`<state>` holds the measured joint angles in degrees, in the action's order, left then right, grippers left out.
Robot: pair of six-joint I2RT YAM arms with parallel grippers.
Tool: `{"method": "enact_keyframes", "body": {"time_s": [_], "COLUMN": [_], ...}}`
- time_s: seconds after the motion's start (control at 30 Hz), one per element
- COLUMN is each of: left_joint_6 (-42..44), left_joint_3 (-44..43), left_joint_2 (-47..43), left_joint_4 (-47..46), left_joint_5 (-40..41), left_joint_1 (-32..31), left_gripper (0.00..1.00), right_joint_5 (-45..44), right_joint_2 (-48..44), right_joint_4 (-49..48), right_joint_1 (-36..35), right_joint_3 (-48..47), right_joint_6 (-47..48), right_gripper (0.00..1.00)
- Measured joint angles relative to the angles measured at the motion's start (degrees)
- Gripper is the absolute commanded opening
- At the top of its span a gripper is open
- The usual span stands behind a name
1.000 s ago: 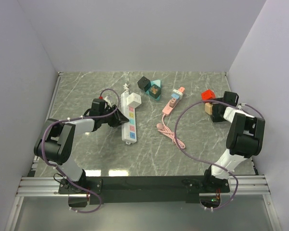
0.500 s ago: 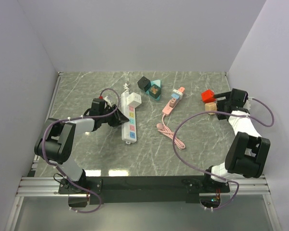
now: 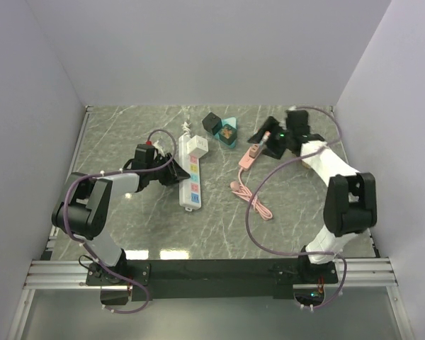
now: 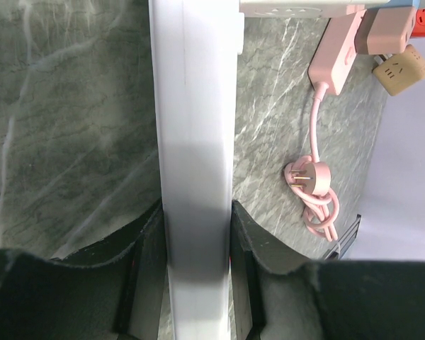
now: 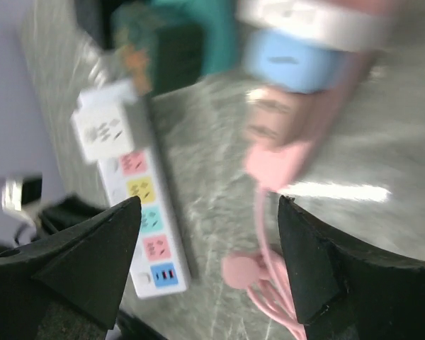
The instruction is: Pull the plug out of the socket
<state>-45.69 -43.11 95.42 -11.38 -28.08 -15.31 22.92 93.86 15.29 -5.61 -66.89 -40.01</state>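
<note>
1. The plug (image 3: 196, 146), a white block, sits in the far end of the white power strip (image 3: 190, 180), which lies left of the table's (image 3: 297, 219) centre. It is not yet pulled off.
2. The near half of the strip is clamped between the fingers (image 4: 145, 237) of the left gripper (image 3: 172, 172), which is closed on its two long sides. This grip is unchanged from a second ago and is judged to be a brace for the pull.
3. What has changed is the right arm. A second ago it was folded at the right edge of the table. It has since been swung left and far, and the right gripper (image 3: 266, 134) now hangs above the far end of the pink extension lead (image 3: 250, 156), to the right of the plug and apart from it.
4. Its fingers (image 5: 92, 255) are spread wide with nothing between them. In the blurred wrist view the plug and strip are seen to the left, so the reach is judged to be under way and no contact has been made.
5. A blue adapter (image 5: 297, 60) is plugged into the pink lead, whose cord (image 3: 251, 200) is coiled nearer the arms.
6. A black cube (image 3: 212, 122) and a teal block (image 3: 229, 132) lie at the far side between the strip and the lead.
7. No brand or writing can be read. Only the coloured socket panels on the strip are seen: pink, yellow, green, pink and blue.
</note>
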Motion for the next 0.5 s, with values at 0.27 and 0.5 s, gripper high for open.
{"method": "enact_keyframes", "body": {"time_s": [0.27, 0.5], "left_joint_6": [0.26, 0.90], "left_joint_3": [0.09, 1.77], "left_joint_2": [-0.04, -1.77], "left_joint_4": [-0.02, 0.44], "left_joint_5": [-0.33, -0.87], "left_joint_1": [0.02, 0.00], "left_gripper": [0.00, 0.00], "right_joint_5": [2.54, 0.17], "right_joint_2": [16.17, 26.67], "right_joint_4": [5.44, 10.64], "right_joint_1": [-13.11, -18.75], "right_joint_3": [-22.43, -35.45], "right_joint_6": [11.21, 16.17], "right_gripper": [0.93, 0.94]}}
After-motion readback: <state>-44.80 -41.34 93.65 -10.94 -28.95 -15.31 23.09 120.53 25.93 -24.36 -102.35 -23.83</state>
